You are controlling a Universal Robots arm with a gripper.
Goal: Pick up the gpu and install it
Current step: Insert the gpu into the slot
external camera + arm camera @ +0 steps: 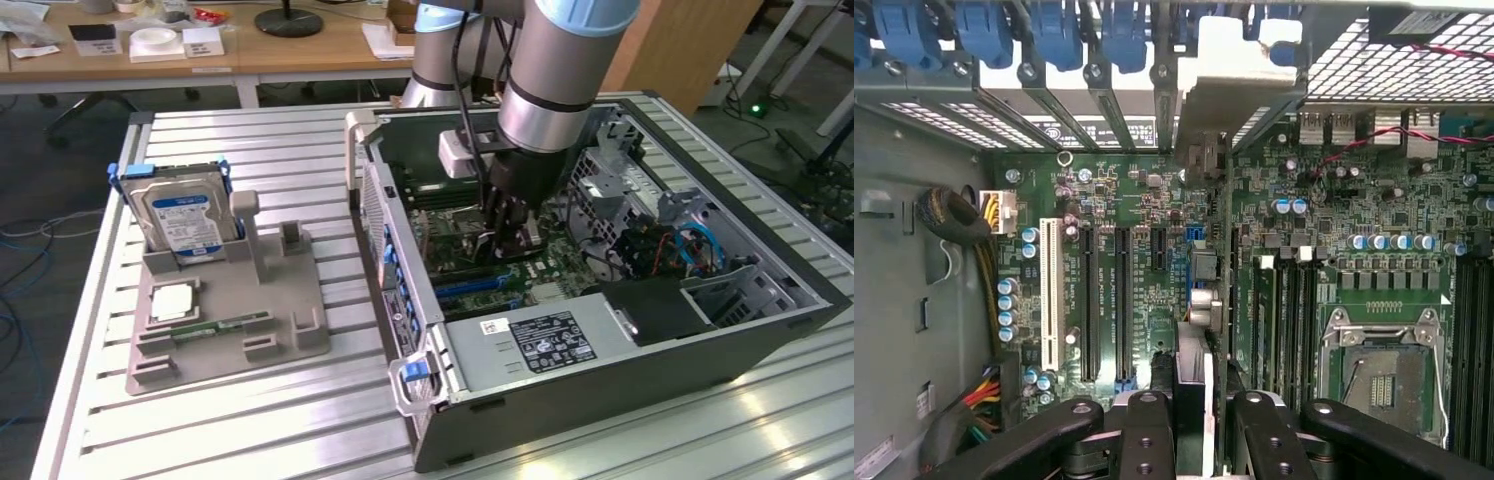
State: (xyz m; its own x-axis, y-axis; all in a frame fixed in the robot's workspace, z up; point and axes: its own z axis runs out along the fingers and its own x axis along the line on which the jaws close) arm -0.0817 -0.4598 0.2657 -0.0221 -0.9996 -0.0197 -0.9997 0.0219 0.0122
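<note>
Case (601,400) is lying on its side with the top open, on the slatted table (267,430). It's holding the motherboard (1144,195), a power supply (534,345) with its label facing up at the near end, and blue cables (701,245) running by the drive cage toward the exterior view's right.

Grey holder tray (234,290) is sitting just beside the case, on the exterior view's left. It's carrying the hard drive (187,215) standing upright at the back, a memory stick (220,325) lying flat in a groove, and a small white square piece (174,300) lying near the stick.

Around the work point, two long black slots (1122,300) and a white slot (1052,300) are running side by side on one side of the card. The memory slots (1284,320) and CPU socket (1384,375) are sitting on the other side. A row of blue latches (1054,30) is lining the rear expansion openings. A cable bundle (954,215) with yellow wires is hugging the case wall, well apart from the card. Nothing is sitting between the card and the board.

Arm is reaching straight down into the case, gripper (514,225) pointing at the board. In the wrist view its fingers (1144,430) are clamping the gpu (1219,250), one on each face. The card is standing on edge, seen edge-on, with its silver bracket end pointing at the rear openings, close to the latches. It's sitting over the board between the black slots and the memory slots. Can't tell whether its lower edge is touching a slot or hanging just above.
</note>
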